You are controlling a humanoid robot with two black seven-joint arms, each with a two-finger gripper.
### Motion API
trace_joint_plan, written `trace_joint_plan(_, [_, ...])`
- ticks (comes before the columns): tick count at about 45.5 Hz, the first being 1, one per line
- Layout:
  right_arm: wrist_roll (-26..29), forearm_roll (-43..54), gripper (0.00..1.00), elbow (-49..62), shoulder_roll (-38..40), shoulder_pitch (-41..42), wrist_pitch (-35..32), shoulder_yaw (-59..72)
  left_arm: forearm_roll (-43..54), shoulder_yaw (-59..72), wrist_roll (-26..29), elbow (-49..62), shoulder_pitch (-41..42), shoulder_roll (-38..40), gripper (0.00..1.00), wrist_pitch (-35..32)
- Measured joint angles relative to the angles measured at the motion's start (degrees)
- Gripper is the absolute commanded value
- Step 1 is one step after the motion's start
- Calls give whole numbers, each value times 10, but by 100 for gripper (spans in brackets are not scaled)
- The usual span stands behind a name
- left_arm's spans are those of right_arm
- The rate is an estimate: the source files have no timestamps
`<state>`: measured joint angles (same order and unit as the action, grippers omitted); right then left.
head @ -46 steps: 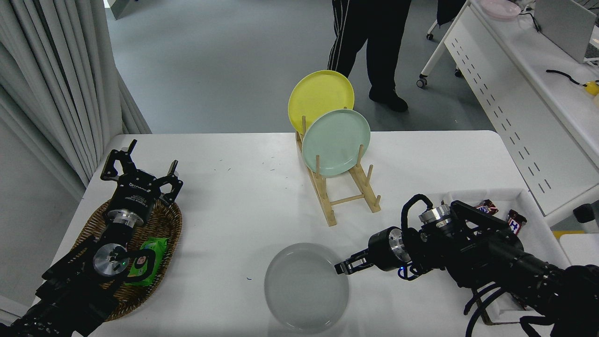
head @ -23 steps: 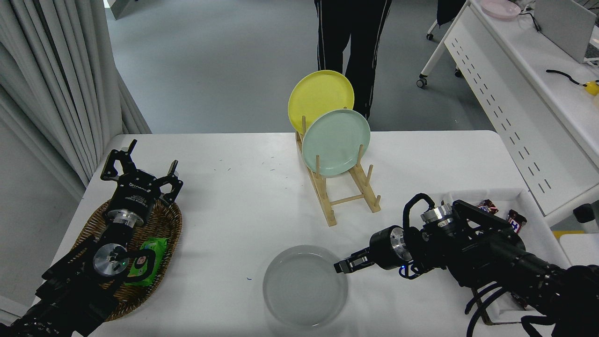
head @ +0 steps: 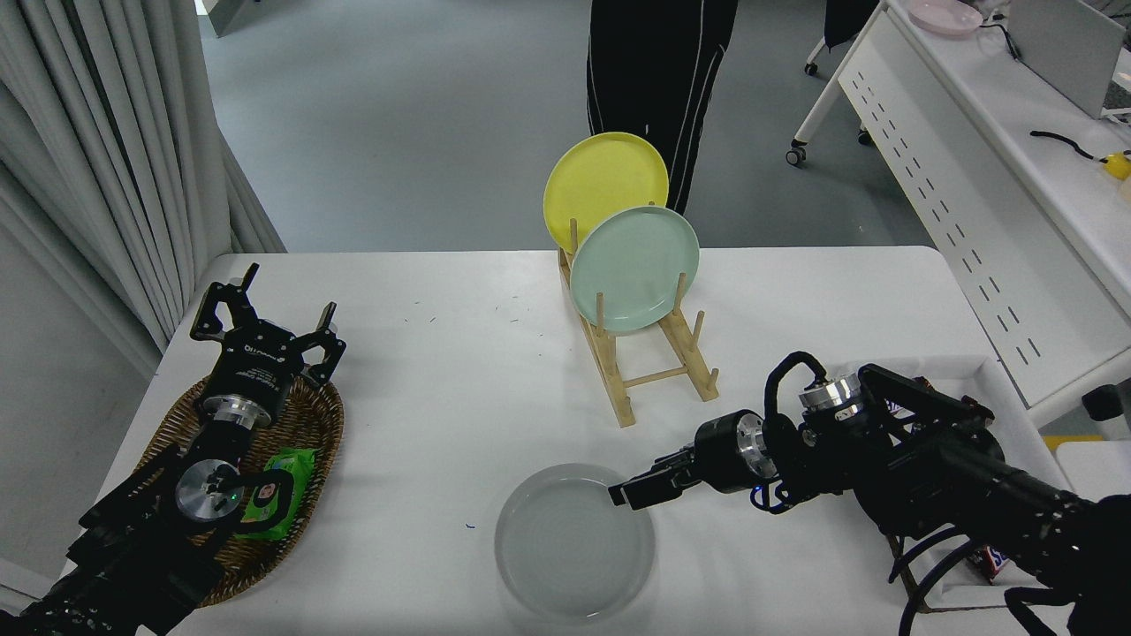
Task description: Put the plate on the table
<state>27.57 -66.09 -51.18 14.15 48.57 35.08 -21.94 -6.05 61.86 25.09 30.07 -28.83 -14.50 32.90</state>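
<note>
The pale grey plate (head: 573, 543) lies on the white table (head: 459, 353) near its front edge, about level. My right gripper (head: 626, 493) reaches in from the right and is opening at the plate's upper right rim, low over the table. My left gripper (head: 263, 329) is parked at the lower left above a wicker basket, fingers spread and empty.
A wooden rack (head: 649, 371) behind the plate holds a mint green plate (head: 634, 268) and a yellow plate (head: 603, 181). The wicker basket (head: 305, 433) holds a green packet (head: 278, 490). A white tray (head: 990, 380) sits under my right arm. A person (head: 658, 79) stands at the far side.
My right gripper has moved a little left and up, and is opening at the plate, which lies on the table much as before. The person has stepped left behind the rack. The left arm has not moved.
</note>
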Motion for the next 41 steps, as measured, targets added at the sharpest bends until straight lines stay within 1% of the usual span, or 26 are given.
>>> trace_joint_plan(12, [1,-11,100,-113,69,21,-127,-1,0,0,0,0,0,0,100,0])
trace_joint_plan(18, [1,-18,100,-161,98,40,-171,-7,0,0,0,0,0,0,100,0])
trace_joint_plan(28, [1,-28,100,-205,130,95,-204,-13,0,0,0,0,0,0,100,0])
trace_joint_plan(37, [-3,-36,100,-216,156,146,-219,-10,0,0,0,0,0,0,100,0])
trace_joint_plan(41, [-8,-31,100,-218,171,163,-239,-10,0,0,0,0,0,0,100,0])
